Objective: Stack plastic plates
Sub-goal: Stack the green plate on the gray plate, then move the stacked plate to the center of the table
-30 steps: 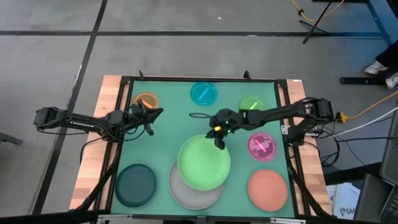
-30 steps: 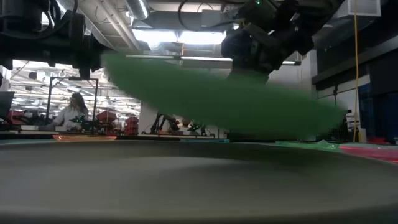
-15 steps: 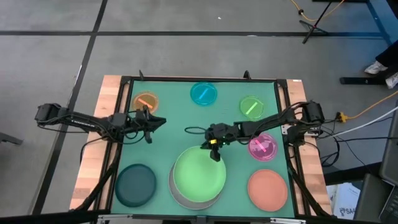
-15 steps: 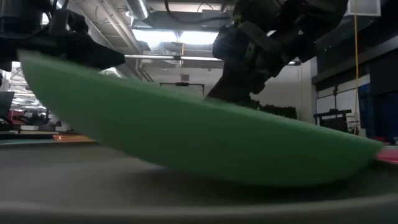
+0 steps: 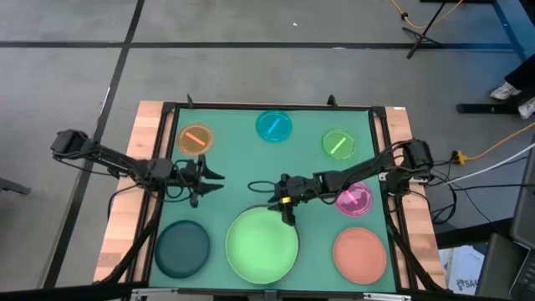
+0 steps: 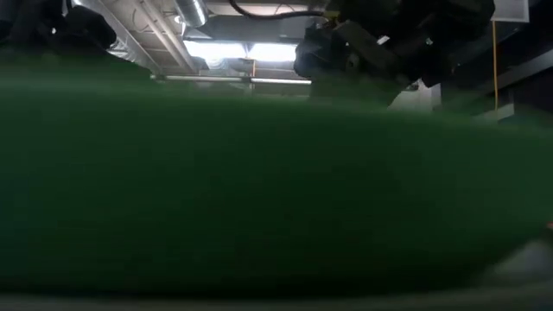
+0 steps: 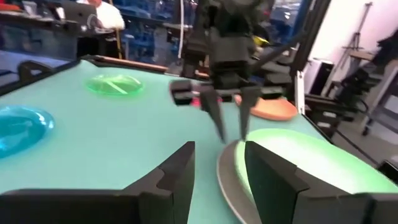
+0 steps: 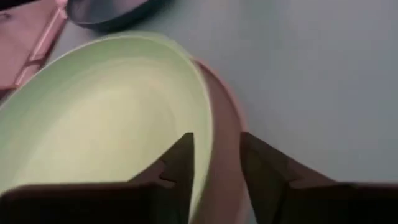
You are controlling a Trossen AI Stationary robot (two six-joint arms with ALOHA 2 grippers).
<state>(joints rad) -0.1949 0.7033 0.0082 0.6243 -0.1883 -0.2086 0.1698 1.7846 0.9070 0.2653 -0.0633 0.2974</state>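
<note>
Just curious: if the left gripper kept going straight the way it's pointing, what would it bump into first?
Probably the right gripper, straight ahead at the light green plate's rim; the left gripper is open, and depth is uncertain.

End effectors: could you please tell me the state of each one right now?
Left end effector: open, holding nothing.
Right end effector: open, astride the large light green round plastic plate's rim.

Three small plates (image 5: 273, 125) lie along the table's (image 5: 242, 171) upper part, a fourth (image 5: 354, 198) at right. Along the lower edge sit three bigger plates (image 5: 262, 245), the middle one stacked on another.
</note>
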